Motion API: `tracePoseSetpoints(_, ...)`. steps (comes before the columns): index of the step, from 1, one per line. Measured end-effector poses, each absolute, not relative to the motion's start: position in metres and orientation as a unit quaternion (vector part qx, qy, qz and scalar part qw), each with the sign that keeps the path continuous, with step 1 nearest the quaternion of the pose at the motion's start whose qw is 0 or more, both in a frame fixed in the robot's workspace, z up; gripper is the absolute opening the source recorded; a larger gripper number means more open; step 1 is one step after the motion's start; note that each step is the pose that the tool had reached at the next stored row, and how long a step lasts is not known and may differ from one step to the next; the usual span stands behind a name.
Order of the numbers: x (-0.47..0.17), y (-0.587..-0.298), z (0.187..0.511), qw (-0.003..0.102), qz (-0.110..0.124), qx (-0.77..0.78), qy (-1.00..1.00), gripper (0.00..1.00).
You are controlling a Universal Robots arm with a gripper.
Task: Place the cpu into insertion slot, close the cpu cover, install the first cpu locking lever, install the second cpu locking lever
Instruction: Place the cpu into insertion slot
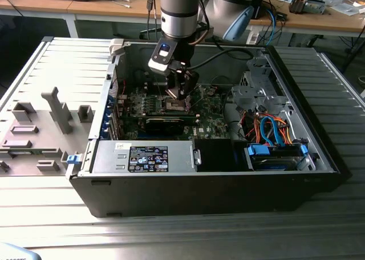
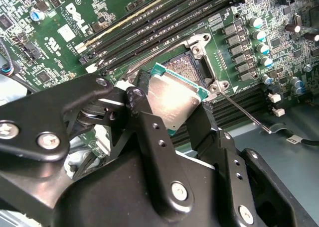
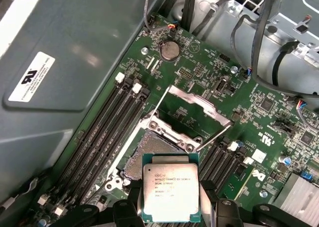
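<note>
My gripper [image 1: 178, 92] hangs inside the open computer case, low over the motherboard. It is shut on the cpu [image 3: 171, 192], a small square chip with a silver-grey top and green edge, held by two opposite edges. In the second wrist view the cpu [image 2: 174, 98] sits tilted between the black fingers [image 2: 145, 118], just above the insertion slot [image 2: 185, 67]. The insertion slot [image 3: 148, 155] lies open with its contact field bare. The cpu cover [image 3: 193, 101] is swung up and back from the slot. Two thin locking levers [image 3: 215, 137] stand raised beside it.
Memory slots [image 3: 107, 132] run along both sides of the socket. A long black expansion card [image 1: 165, 123] and a power supply [image 1: 142, 156] lie nearer the case front. Cables [image 1: 268, 129] and a drive cage [image 1: 256, 86] fill the exterior view's right. A grey fixture tray [image 1: 34, 134] lies outside.
</note>
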State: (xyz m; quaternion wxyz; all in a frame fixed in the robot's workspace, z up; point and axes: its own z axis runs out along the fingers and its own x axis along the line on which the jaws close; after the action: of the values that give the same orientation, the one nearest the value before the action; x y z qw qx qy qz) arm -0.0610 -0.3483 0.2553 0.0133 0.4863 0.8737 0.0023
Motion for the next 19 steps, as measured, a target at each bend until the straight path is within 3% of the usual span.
tracePoseSetpoints(19, -0.061, -0.3483, 0.2552, 0.013, 0.002, 0.51, 0.86, 0.55)
